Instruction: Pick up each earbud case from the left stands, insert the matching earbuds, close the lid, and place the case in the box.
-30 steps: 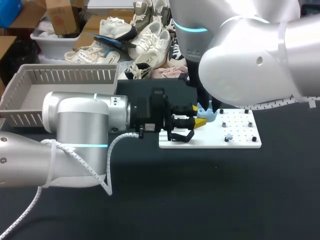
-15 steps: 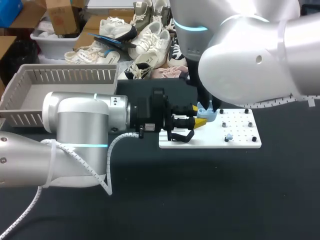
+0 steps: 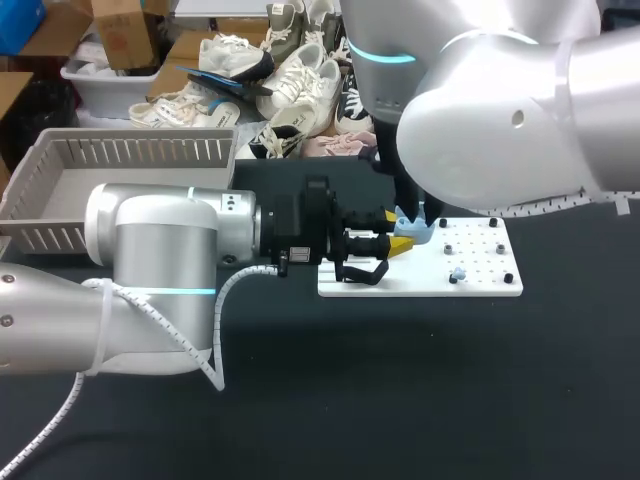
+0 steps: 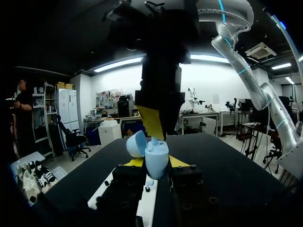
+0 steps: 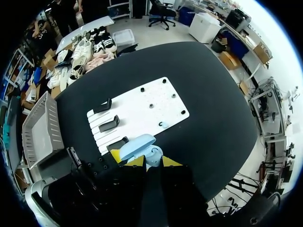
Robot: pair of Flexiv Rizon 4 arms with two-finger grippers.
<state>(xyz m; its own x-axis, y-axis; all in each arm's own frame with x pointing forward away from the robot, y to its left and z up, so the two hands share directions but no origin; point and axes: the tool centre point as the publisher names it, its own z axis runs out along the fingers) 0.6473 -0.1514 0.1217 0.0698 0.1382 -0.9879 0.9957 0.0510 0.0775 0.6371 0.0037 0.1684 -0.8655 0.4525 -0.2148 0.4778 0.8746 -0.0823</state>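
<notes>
A light blue earbud case (image 4: 156,160) stands upright with its lid (image 4: 136,144) swung open, and my left gripper (image 4: 157,163) is shut on its body above the white stand board (image 3: 480,284). My right gripper (image 4: 154,134) points straight down over the open case, its yellow tips pinching a small pale earbud (image 4: 154,141) at the case's mouth. From the right wrist, the open case (image 5: 142,147) shows just ahead of my right gripper (image 5: 152,161). A second earbud (image 3: 458,272) lies on the board.
Black stands (image 5: 109,124) line the board's left side, one (image 3: 362,272) just under the left gripper. A grey slatted box (image 3: 60,150) sits at the table's far left. Dark table surface lies in front of the board.
</notes>
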